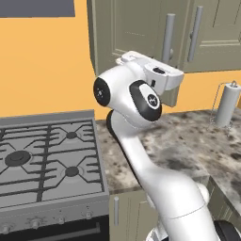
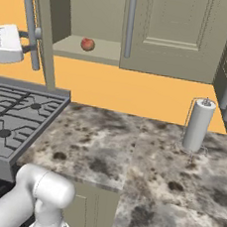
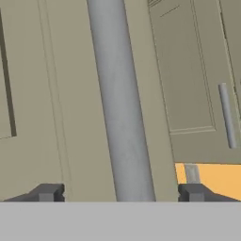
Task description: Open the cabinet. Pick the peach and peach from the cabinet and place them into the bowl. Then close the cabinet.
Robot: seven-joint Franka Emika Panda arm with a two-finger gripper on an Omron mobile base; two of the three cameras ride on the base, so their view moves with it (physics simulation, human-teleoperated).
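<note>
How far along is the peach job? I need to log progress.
Done: the cabinet's left door is swung open, showing a reddish peach on the shelf. In hand: the gripper is open, fingers either side of the door's bar handle. Left: both peaches, then closing.

Bright, even rendered light; sharp views, faint shadows, no glare.

The olive-grey cabinet (image 2: 159, 36) is standing with its left door (image 2: 45, 33) swung open; a reddish peach (image 2: 87, 44) is sitting on its shelf.
</note>
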